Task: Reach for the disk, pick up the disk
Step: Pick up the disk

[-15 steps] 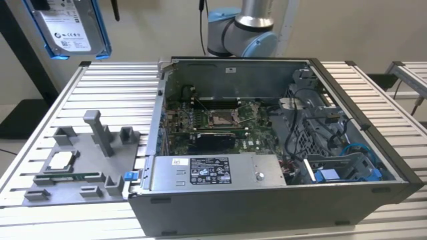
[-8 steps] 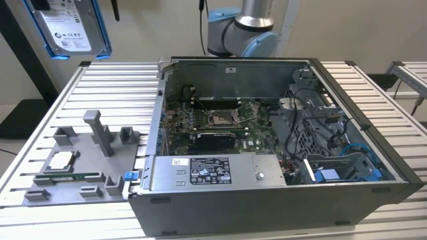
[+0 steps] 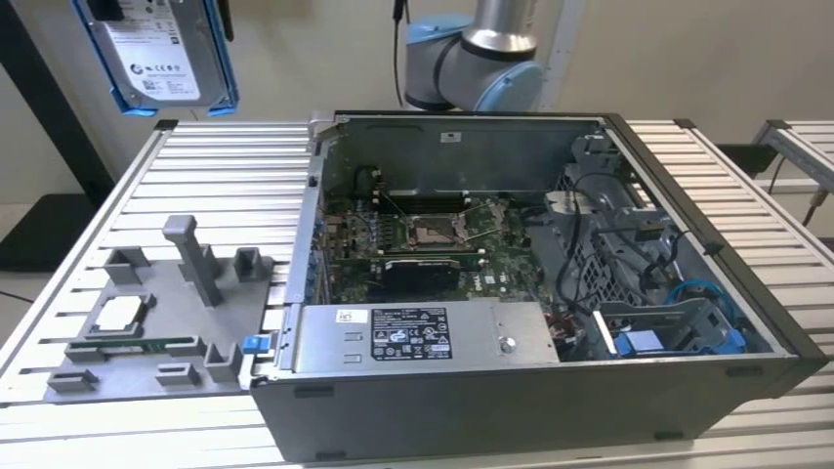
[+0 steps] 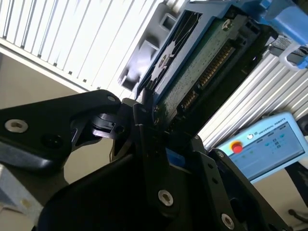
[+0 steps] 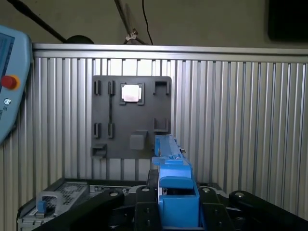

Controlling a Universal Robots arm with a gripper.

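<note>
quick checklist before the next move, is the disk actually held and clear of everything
1. Gripper shut on the disk: ok, fingers clamp its blue caddy.
2. Disk off the grey fixture tray: ok, it hangs high above the table.
3. Disk apart from the computer case: ok, it is off to the exterior view's left.
4. CPU chip seated on the tray: ok.
5. Grip centred on the disk: cannot tell.
</note>
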